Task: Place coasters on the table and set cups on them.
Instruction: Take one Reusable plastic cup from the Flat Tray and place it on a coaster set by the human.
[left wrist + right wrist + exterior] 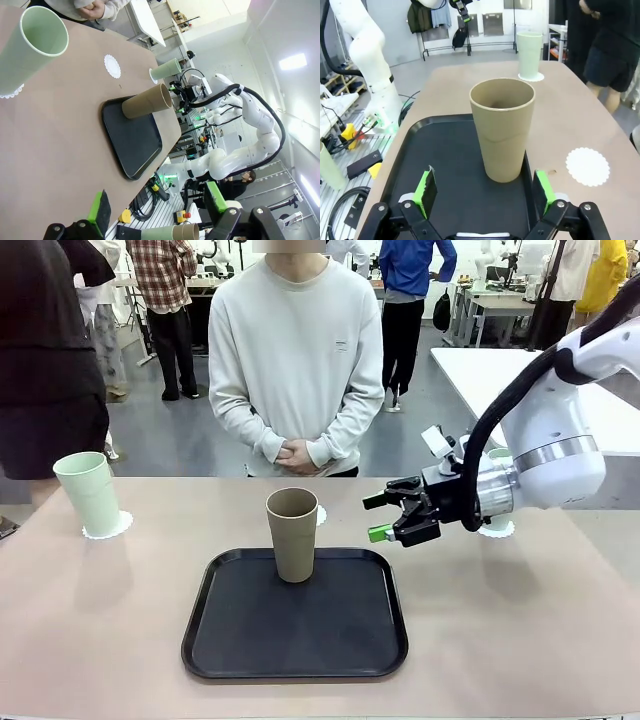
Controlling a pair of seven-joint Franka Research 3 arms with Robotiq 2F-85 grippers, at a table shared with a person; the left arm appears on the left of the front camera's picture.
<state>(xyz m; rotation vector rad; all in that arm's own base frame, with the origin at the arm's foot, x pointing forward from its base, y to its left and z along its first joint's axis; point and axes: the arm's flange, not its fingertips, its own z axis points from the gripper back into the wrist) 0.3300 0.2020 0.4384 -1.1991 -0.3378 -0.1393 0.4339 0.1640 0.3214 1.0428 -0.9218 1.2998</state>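
A tan brown cup [291, 535] [503, 130] [147, 101] stands upright at the back of the black tray [250, 640]. My right gripper [385, 515] [485, 187] is open just right of it, jaws pointing at the cup and apart from it. Behind the cup, one coaster [319, 514] [587, 166] [112, 66] lies bare on the table [520, 620]. A mint cup [90, 495] [529, 54] stands on a coaster [107, 527] at the far left. Another mint cup [497, 455] [166, 70] stands behind my right arm. My left gripper [157, 205] hangs open above the table's left end, holding nothing.
A person stands at the far side with hands [298, 452] clasped, away from the tabletop. The tray [445, 165] takes up the middle front of the table. A white table [500, 370] stands behind on the right.
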